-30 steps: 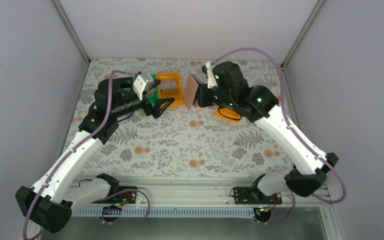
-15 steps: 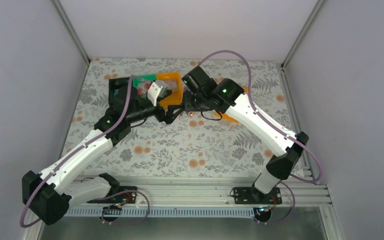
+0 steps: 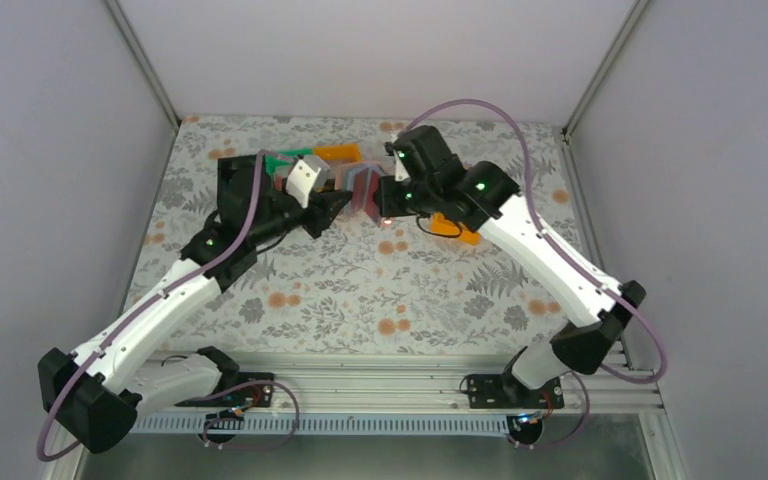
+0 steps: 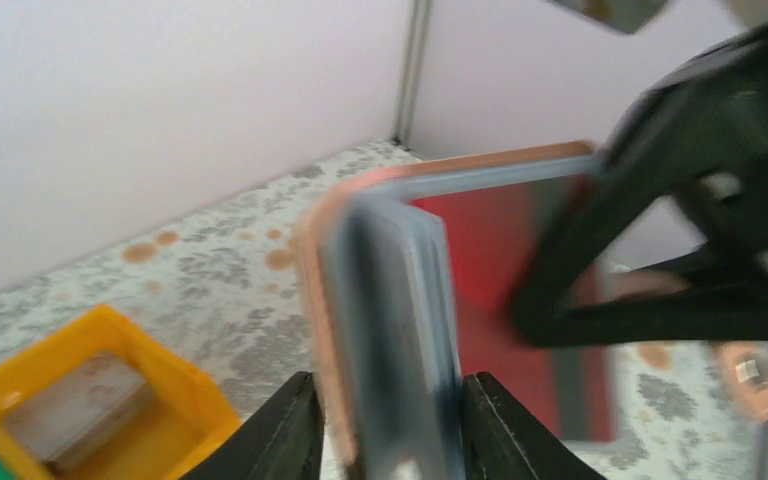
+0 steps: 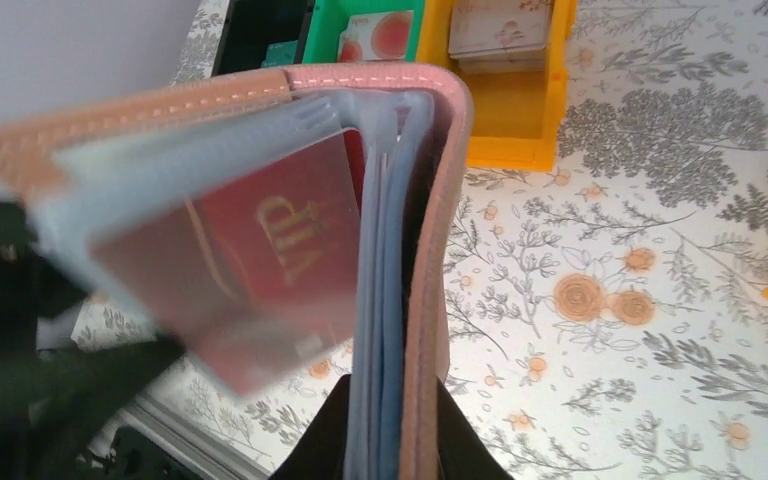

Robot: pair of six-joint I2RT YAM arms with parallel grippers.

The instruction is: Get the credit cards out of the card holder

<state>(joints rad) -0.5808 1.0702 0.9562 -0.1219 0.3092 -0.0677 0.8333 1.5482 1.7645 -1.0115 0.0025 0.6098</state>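
The brownish-pink card holder (image 3: 361,187) hangs open above the table between both arms. My right gripper (image 5: 400,440) is shut on one cover and its blue-grey sleeves (image 5: 385,300). In the left wrist view my left gripper (image 4: 392,430) is closing on the other cover (image 4: 325,300) and its sleeves. A dark red credit card (image 5: 260,250) with pale print sits inside a clear sleeve that fans out to the left; the same card (image 4: 490,290) shows in the left wrist view behind the black right gripper (image 4: 690,250).
An orange bin (image 5: 505,100) holding pale cards stands just behind the holder, next to a green bin (image 5: 370,30) and a black bin (image 5: 260,30). A second orange bin (image 3: 452,228) lies under the right arm. Grey walls close the back and sides.
My left gripper was open and is now closing on the holder's near half. The right arm has lowered the holder a little and it now stands open.
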